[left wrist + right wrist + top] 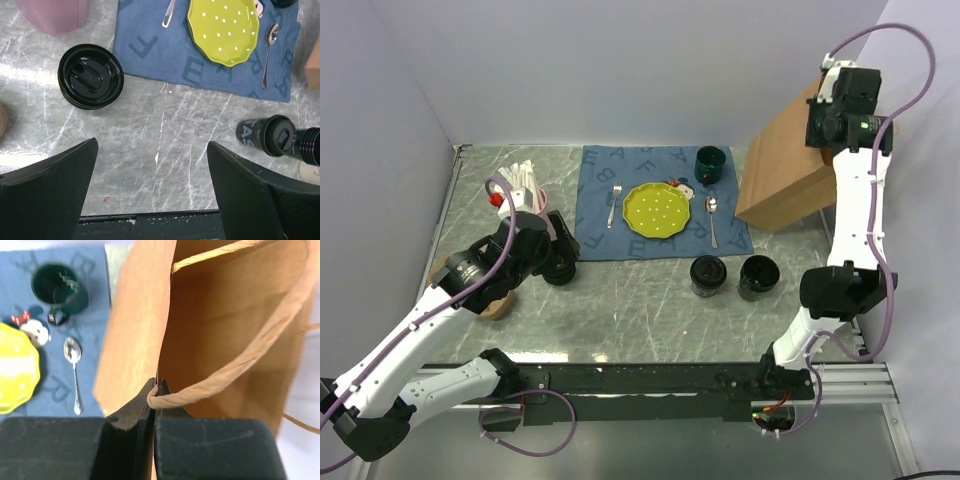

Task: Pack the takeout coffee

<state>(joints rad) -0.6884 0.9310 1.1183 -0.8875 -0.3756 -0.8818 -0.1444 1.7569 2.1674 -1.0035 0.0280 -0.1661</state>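
Brown paper is what my right pincer (pixel 156 388) has: its jaws are pressed together on the rim of the bag (pixel 220 325), right where the twisted handle (pixel 235 367) ends, and the mouth gapes beside them. My left pincer (pixel 152 145) hangs spread wide above the table (pixel 165 125), gripping nothing. A short stack of black lids lies just off the corner of the blue mat (pixel 145 40) and near the pink cup (pixel 52 15). It is ahead and to the left of my open fingers, not between them. Two black cups (pixel 272 134) sit close together to the right. I judge the job here is lifting the bag and carrying it over the table with the right. To do it well, I should hold the rim taut without tearing the paper and move gently so the bag neither crumples nor tips.
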